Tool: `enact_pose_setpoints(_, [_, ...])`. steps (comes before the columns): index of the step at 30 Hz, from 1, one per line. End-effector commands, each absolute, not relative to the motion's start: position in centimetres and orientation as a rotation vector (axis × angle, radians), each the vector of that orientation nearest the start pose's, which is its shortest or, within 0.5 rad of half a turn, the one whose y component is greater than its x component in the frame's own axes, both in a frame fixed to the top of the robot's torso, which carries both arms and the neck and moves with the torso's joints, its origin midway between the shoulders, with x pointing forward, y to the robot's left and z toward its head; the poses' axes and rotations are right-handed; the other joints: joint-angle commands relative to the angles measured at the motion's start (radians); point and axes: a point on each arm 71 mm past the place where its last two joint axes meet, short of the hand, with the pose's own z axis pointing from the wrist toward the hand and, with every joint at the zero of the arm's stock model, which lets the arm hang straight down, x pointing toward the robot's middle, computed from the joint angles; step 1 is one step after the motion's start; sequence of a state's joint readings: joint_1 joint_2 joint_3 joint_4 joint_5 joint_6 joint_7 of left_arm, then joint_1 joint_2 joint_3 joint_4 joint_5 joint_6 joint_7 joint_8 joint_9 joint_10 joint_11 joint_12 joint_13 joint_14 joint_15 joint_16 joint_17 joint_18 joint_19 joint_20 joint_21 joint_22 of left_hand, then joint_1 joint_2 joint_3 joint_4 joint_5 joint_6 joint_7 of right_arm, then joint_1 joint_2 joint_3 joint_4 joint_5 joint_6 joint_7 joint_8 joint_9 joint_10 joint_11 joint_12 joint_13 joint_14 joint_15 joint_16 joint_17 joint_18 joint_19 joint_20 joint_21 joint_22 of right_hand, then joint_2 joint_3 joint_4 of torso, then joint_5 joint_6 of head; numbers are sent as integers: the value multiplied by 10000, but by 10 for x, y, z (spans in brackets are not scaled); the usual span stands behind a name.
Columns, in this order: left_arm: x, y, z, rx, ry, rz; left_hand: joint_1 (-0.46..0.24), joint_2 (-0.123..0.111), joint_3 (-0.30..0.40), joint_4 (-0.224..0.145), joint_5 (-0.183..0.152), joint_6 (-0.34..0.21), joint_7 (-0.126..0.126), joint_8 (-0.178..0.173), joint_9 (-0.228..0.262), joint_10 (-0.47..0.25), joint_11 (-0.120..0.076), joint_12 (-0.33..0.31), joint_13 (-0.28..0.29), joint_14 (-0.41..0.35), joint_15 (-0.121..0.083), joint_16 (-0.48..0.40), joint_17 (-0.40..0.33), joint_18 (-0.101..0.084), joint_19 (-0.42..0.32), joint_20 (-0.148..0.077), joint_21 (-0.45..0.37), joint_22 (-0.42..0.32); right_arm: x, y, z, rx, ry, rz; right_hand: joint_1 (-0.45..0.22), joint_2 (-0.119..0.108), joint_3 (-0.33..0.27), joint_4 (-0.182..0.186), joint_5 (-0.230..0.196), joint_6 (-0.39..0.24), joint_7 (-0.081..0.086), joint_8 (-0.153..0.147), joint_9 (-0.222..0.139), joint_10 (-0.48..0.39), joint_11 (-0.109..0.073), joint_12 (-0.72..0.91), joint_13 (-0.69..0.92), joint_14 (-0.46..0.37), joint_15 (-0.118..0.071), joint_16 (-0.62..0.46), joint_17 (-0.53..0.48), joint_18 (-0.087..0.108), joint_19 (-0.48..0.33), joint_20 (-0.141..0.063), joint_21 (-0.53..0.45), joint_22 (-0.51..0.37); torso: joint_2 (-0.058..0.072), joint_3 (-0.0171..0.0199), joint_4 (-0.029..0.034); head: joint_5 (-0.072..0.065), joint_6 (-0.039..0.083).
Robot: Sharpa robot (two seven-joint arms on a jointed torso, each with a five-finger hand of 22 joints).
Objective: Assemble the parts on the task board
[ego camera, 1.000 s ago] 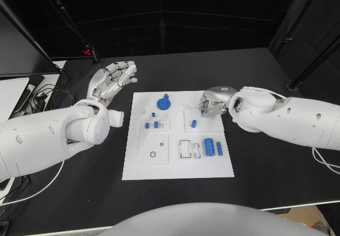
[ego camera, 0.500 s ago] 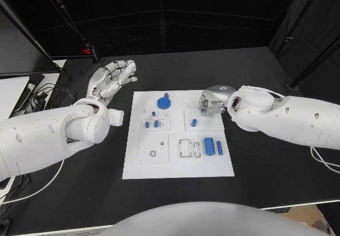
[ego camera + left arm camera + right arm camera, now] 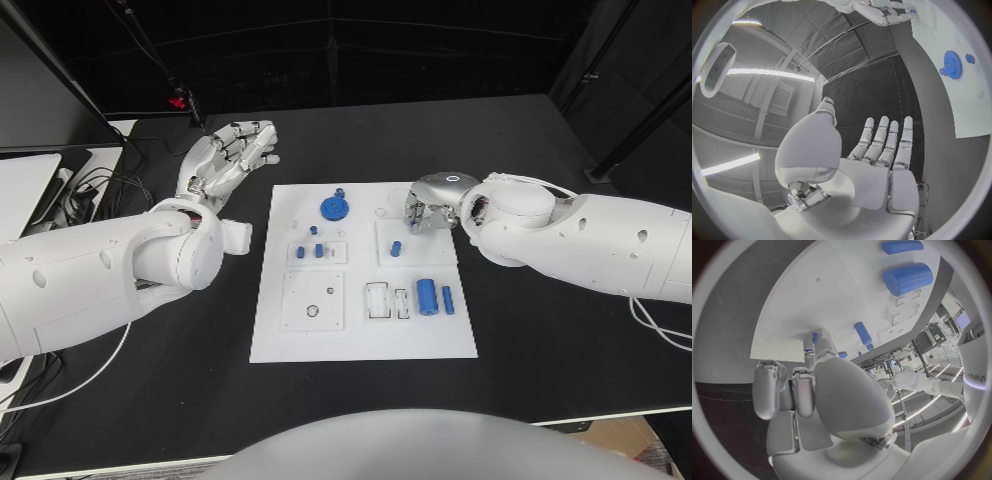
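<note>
Your right hand (image 3: pixel 430 212) sits over the task board's (image 3: pixel 361 340) far right corner, fingers curled around a small blue part (image 3: pixel 809 338). Your left hand (image 3: pixel 227 158) hovers beside the board above the desk (image 3: pixel 173 400), fingers spread, holding nothing.

— What does the left hand (image 3: pixel 873 165) look like?
— Palm sideways, fingers (image 3: pixel 893 142) straight and close together, holding nothing, over the black worktop (image 3: pixel 907 95).
— And beyond it?
— The white task board (image 3: pixel 967 85) carries a blue gear (image 3: pixel 952 64) beside a small blue part (image 3: pixel 970 58). The right hand (image 3: pixel 882 11) hangs above the board's far edge.
</note>
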State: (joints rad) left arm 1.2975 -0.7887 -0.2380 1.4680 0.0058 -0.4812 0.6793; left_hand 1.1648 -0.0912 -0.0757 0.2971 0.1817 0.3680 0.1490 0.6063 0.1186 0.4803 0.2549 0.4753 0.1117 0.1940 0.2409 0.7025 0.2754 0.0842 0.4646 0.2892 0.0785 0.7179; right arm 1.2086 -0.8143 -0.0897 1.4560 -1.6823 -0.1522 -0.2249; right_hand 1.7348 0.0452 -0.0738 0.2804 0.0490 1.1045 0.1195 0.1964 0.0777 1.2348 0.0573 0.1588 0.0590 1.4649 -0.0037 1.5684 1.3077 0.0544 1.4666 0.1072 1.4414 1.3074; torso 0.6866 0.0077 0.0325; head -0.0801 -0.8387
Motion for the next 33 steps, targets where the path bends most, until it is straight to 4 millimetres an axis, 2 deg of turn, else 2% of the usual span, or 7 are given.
enact_pose_setpoints(1, [489,212,-172,-7715,10808,-15449,17,118,77,1,-32,-94,1439,39,-13,-63,0,61,-12,-58,14,45,-19,-1,94,-7,-58,-17,491,-210,-216,-3669,18180,3143,168,31,95,-25,-11,123,-12,64,13,124,-15,-65,16,1059,-78,24,2631,-186,276,-101,-9,2052,1,1,1,3,-11])
enact_pose_setpoints(9, [489,212,-172,-7733,10829,-15444,28,179,106,-3,-17,-115,1439,95,-22,-89,2,135,-22,-76,18,100,-68,1,95,-6,-58,-35,490,-210,-214,-3562,17933,3235,277,3,193,0,-11,273,-21,44,9,290,-24,-202,14,1053,-82,13,2607,-181,268,-108,-32,2044,-1,-6,2,1,-25])
enact_pose_setpoints(17, [489,213,-172,-7741,10834,-15435,41,205,120,-5,9,-120,1439,128,-28,-98,0,180,-28,-81,12,135,-96,0,96,-5,-57,-45,483,-214,-207,-3007,16910,4056,184,-64,182,79,-10,332,-30,-1,-4,342,-17,-337,10,1038,-81,-21,2538,-172,251,-109,-69,2028,-3,-3,-4,35,-47])
enact_pose_setpoints(20, [490,213,-172,-7746,10838,-15436,41,205,120,-5,9,-120,1439,128,-28,-98,0,180,-28,-81,12,135,-96,0,96,-5,-57,-45,480,-217,-201,-2782,16320,4418,181,-69,188,79,-8,337,-32,-11,-7,339,-17,-364,8,1039,-82,-18,2543,-174,255,-110,-63,2031,-4,-3,-17,46,-41])
enact_pose_setpoints(29, [490,213,-173,-7759,10860,-15431,47,216,125,-6,29,-125,1438,150,-32,-105,-1,209,-32,-85,8,158,-116,0,97,-5,-55,-52,463,-226,-186,-2417,15245,5118,215,-72,232,64,-5,362,-35,-39,-14,357,-23,-437,9,1046,-88,-3,2574,-179,271,-113,-42,2041,-22,-12,8,23,-41])
enact_pose_setpoints(33, [491,213,-173,-7767,10877,-15432,47,216,125,-6,29,-125,1438,150,-32,-105,-1,209,-32,-85,8,158,-116,0,97,-5,-55,-52,455,-225,-181,-2397,14991,5399,228,-74,247,61,-4,370,-35,-49,-16,362,-22,-460,9,1049,-89,4,2588,-181,276,-114,-35,2044,-9,-14,-1,26,-18])
